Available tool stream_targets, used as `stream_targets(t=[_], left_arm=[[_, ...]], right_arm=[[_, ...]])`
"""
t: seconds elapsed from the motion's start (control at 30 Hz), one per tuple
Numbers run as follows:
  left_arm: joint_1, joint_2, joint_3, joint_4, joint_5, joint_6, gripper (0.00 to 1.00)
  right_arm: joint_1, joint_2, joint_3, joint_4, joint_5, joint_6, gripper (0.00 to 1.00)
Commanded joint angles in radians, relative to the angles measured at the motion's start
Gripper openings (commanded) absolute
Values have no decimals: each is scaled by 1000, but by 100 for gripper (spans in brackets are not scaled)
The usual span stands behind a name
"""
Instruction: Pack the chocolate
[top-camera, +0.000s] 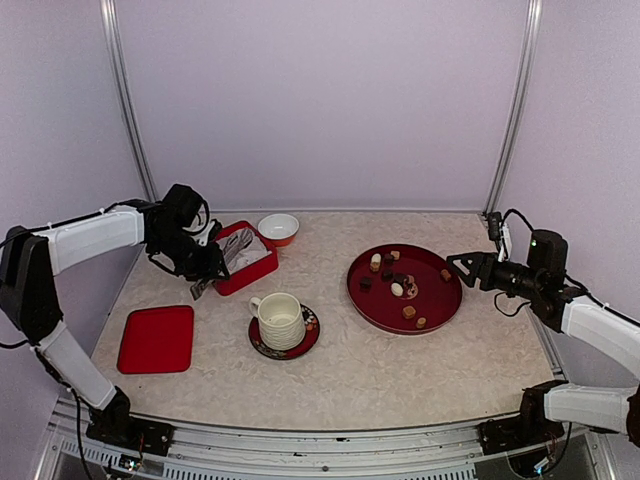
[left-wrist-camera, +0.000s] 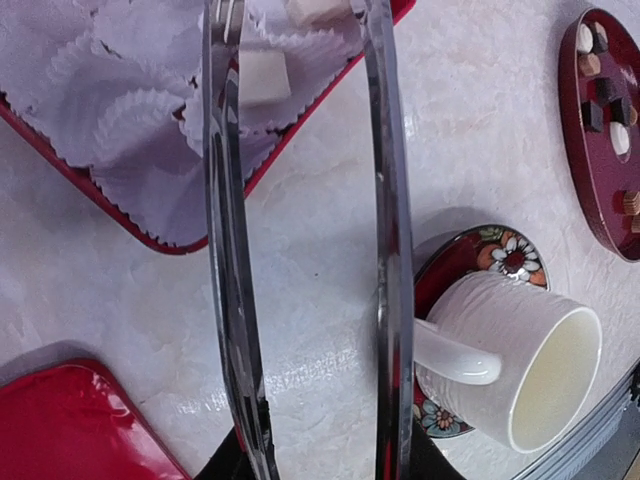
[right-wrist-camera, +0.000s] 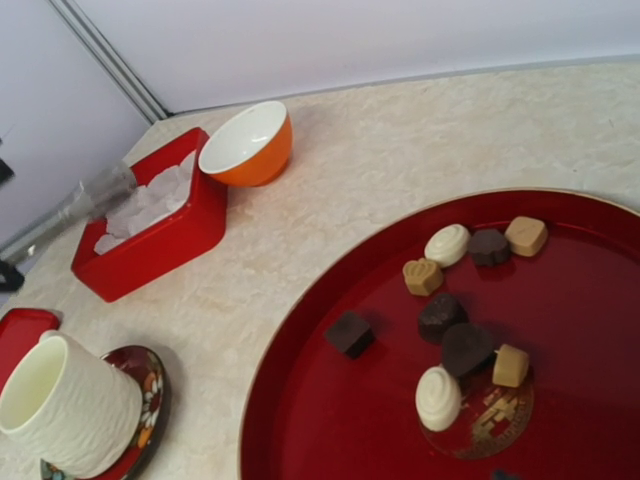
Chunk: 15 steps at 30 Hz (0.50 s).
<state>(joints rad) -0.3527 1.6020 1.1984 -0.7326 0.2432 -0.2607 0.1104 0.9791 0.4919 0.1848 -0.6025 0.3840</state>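
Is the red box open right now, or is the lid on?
Open. The red box shows white paper liners inside, and the flat red lid lies apart on the table, nearer the arms.

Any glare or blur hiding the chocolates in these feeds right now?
Left wrist: shiny tongs streak with reflections close to the lens, crossing the red box. Right wrist: chocolates sharp, no glare. Top view: even light, soft shadows, chocolates tiny.

White ribbed cup (top-camera: 279, 320) on floral saucer (top-camera: 311, 330), orange bowl (top-camera: 278, 229), flat red lid (top-camera: 156, 339)
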Motion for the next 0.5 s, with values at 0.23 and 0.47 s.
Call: stream_targets(t=[0.23,0.47], left_arm=[[-231,21,308,-49,-149,-27,38],[-406,182,442,-79,-207,-18,39]], right_arm=[[-11,-13,28,-2,-6,-10,72],[-11,-37,34,-35,9,-29,72]])
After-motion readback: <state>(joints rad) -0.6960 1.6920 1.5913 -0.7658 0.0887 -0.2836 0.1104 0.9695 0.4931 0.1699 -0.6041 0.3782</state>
